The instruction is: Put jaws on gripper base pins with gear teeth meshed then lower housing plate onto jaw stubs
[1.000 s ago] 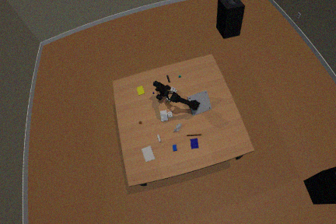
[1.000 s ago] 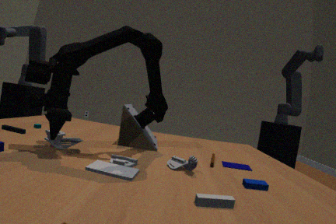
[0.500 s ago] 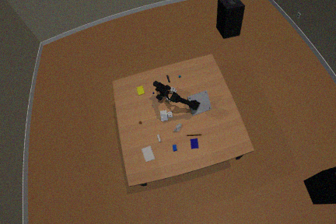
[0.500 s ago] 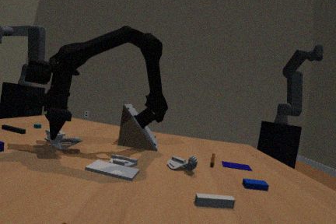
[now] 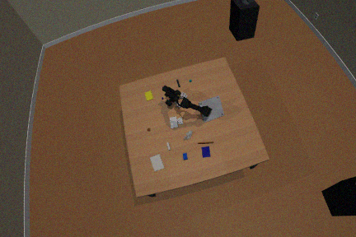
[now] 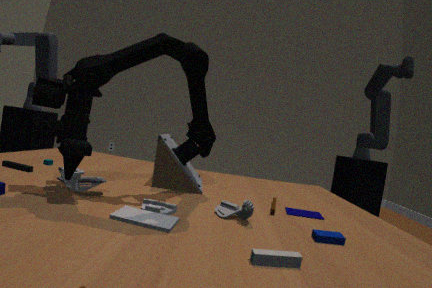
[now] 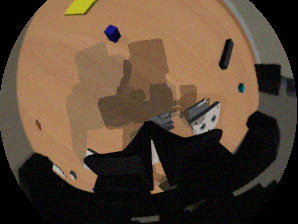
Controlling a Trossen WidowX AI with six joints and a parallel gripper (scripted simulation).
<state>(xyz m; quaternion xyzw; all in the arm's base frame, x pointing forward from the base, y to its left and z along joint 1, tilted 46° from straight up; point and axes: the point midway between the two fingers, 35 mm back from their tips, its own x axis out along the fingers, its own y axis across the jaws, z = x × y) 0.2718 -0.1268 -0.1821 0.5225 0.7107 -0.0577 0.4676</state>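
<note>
Pincer (image 6: 68,176) (image 7: 148,124) narrow, nothing seen gripped; white part (image 5: 184,95) (image 6: 77,170) (image 7: 201,127) is seen right of the tips in wrist view, tilted; sideways shift probably needed.

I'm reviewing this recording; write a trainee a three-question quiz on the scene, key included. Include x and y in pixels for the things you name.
1. Which sheet lies nearest the blue block (image 5: 185,156) (image 6: 328,237)?
A) yellow
B) dark blue
C) white

2. True or false: the gripper (image 5: 170,97) (image 6: 67,178) (image 7: 148,124) is holding the blue block.

3. Fill in one word: in the exterior view, the toothed part (image 5: 188,135) (image 6: 242,210) shows between the thin stick (image 5: 205,142) (image 6: 273,206) and the ____ plate (image 5: 173,123) (image 6: 145,218).

Key: 1 B; 2 false; 3 white
</note>
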